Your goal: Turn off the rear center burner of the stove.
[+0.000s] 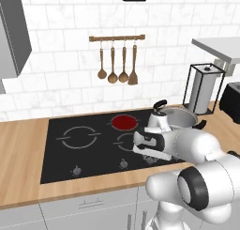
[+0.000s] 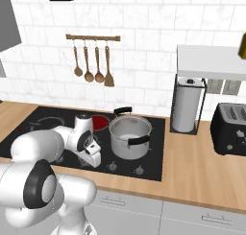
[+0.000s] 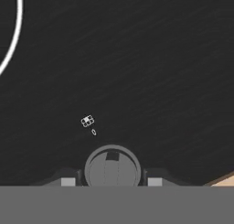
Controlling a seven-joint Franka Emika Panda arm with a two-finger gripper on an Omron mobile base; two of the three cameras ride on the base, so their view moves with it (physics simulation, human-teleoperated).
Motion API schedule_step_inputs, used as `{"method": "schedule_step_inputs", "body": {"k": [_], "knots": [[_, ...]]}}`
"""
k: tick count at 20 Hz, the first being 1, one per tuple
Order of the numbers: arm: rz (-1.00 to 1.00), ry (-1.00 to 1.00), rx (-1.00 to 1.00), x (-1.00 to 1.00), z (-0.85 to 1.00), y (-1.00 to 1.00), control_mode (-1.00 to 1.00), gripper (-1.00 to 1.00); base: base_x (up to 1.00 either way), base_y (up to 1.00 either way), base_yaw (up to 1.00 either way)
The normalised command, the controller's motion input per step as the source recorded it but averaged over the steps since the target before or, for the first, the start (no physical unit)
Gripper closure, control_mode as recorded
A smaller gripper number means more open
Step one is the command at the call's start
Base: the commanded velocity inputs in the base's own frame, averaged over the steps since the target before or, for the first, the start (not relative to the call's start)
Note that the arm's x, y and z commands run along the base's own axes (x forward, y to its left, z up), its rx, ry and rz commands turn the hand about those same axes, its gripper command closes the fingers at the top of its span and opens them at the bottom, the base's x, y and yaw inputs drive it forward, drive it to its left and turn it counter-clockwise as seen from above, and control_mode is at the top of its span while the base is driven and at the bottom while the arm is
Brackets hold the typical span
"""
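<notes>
While the rear center burner point(image 1: 123, 122) glows red, the gripper point(image 3: 112, 181) hovers over a stove point(image 1: 61, 165) knob point(image 3: 112, 167), fingers spread, near edge.

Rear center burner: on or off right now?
On. The rear center burner shows as a solid red disc on the stove, while the other zones are grey rings.
</notes>
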Motion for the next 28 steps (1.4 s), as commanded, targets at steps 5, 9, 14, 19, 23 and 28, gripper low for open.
{"method": "schedule_step_inputs", "body": {"k": [5, 9, 14, 19, 23, 28], "knots": [[-0.55, 0.00, 0.01, 0.00, 0.00, 0.00, -1.00, 1.00, 0.00, 0.00, 0.00], [-0.60, 0.00, 0.00, 0.00, -0.01, 0.00, -1.00, 1.00, 0.00, 0.00, 0.00], [-0.65, 0.00, -0.01, 0.00, -0.13, 0.03, -1.00, 1.00, 0.00, 0.00, 0.00], [-0.71, 0.00, -0.01, 0.00, -0.18, 0.03, -1.00, 1.00, 0.00, 0.00, 0.00], [-0.75, -0.01, -0.01, 0.00, -0.17, 0.01, -1.00, 1.00, 0.00, 0.00, 0.00], [-0.79, -0.04, -0.01, 0.00, -0.18, 0.00, -1.00, 1.00, 0.00, 0.00, 0.00]]}}
